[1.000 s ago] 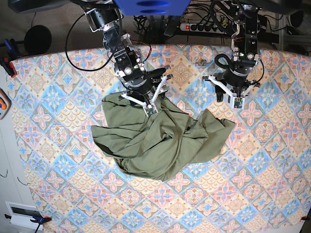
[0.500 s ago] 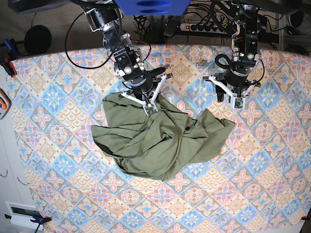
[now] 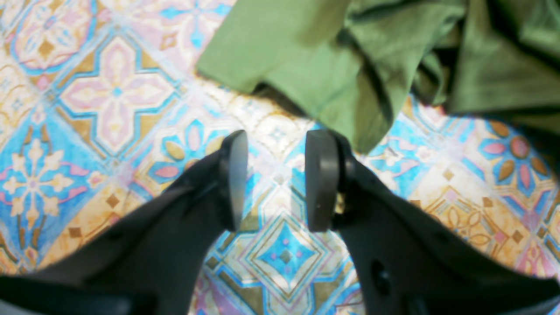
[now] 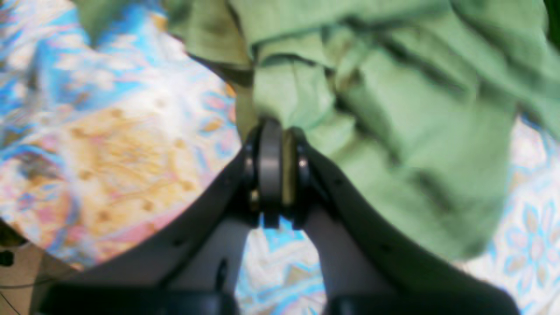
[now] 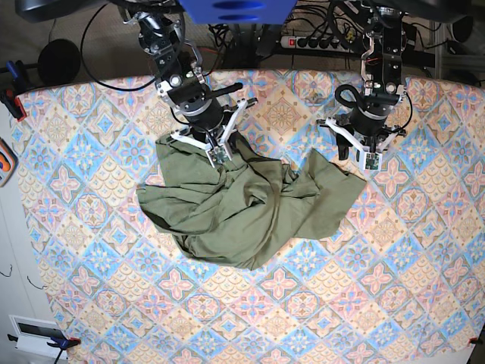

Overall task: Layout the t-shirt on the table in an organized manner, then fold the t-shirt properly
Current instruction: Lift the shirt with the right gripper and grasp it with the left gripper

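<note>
Desk: patterned desk [image 5: 91,250] in pink, blue and cream tiles fills the base view, with cables and a power strip [image 5: 314,42] beyond its far edge.
Shirt: olive shirt [image 5: 235,205] lies crumpled near the middle of the desk, not yet spread out; one flap reaches toward the left arm.
Change: over the last second the right end effector [image 5: 217,154] went from spread over the shirt's far edge to pinched on it, and it has pulled back toward the robot's base; the cloth has been dragged with it, its bunched outline shifting.
Meaning: this looks like the first tug of the laying-out step, with folding still well ahead.
Right end effector: shut on a fold of shirt [image 4: 280,105], pads [image 4: 270,162] pressed together with cloth between them.
Left end effector: partly open [image 3: 273,179], holding nothing, hovering over bare desk just beside a shirt corner [image 3: 350,109]; unchanged over the second.
Containers: none in view; nothing is held inside anything.
</note>
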Controlling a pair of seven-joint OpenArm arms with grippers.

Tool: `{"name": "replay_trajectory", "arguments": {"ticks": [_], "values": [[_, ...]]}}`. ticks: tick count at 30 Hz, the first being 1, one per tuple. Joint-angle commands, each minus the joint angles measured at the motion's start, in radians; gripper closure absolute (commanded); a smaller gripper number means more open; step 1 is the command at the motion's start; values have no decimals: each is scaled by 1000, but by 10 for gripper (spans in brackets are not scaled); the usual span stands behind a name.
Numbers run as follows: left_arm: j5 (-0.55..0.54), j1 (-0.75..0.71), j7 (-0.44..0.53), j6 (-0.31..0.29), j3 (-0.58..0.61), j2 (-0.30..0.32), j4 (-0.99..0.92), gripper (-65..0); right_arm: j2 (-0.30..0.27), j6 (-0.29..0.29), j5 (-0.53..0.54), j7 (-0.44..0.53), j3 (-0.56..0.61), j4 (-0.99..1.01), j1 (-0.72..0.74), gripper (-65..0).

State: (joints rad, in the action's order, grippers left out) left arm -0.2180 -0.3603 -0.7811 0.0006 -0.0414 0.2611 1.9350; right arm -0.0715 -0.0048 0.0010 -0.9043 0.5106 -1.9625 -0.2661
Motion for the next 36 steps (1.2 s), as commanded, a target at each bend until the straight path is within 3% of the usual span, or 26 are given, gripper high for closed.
{"name": "replay_trajectory", "arguments": {"ticks": [1, 10, 15, 25, 31, 36], "values": [[1, 5, 21, 3, -2, 10, 16, -215, 3, -2, 0, 29, 1, -22, 11, -3], [6, -10, 22, 3, -4, 13, 16, -215, 3, -2, 0, 104, -33, -28, 40, -3], [6, -10, 22, 3, -5, 14, 14, -216, 3, -1, 0, 175, 18, -36, 121, -3], [4, -10, 22, 3, -2, 28, 14, -215, 78, -1, 7, 109, 78, -21, 411, -3], [6, 13, 24, 3, -2, 27, 16, -215, 71, -1, 7, 109, 12, -21, 485, -3], [6, 36, 24, 3, -2, 27, 17, -215, 11, -2, 7, 115, -74, -25, 535, -3]]}}
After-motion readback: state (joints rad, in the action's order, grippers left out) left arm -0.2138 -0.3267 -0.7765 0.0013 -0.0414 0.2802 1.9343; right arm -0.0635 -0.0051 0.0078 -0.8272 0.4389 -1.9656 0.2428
